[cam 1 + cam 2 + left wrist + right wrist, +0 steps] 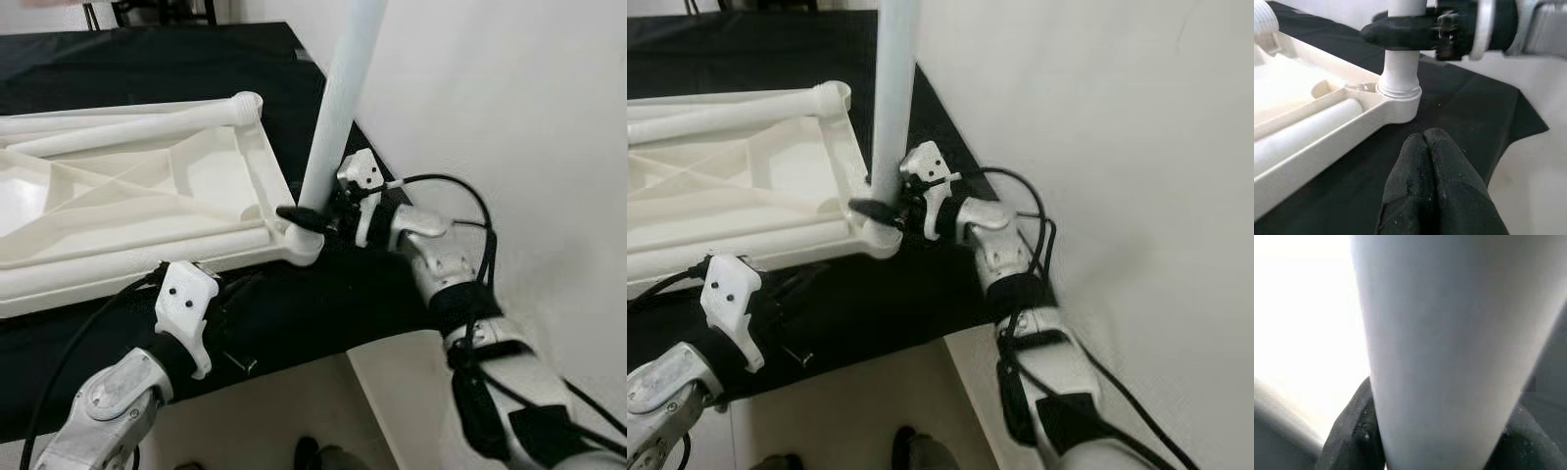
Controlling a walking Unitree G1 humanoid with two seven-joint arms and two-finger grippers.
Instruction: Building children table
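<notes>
gripping the upright leg at the tabletop corner, right gripper.

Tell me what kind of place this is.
Likely a home room used for assembly: a black cloth on a surface, a plain white wall, and shoes on a pale floor.

Looks like a plain room in a home, set up as a little assembly spot rather than any proper workshop. There's a black cloth spread over a low surface with a white plastic kids' table top lying upside down on it, one white leg standing in its corner socket and a couple more legs lying across it. Right beside it is a bare white wall, pale floor shows below the cloth's edge, and what seem to be dark chair legs stand at the far end.
</notes>
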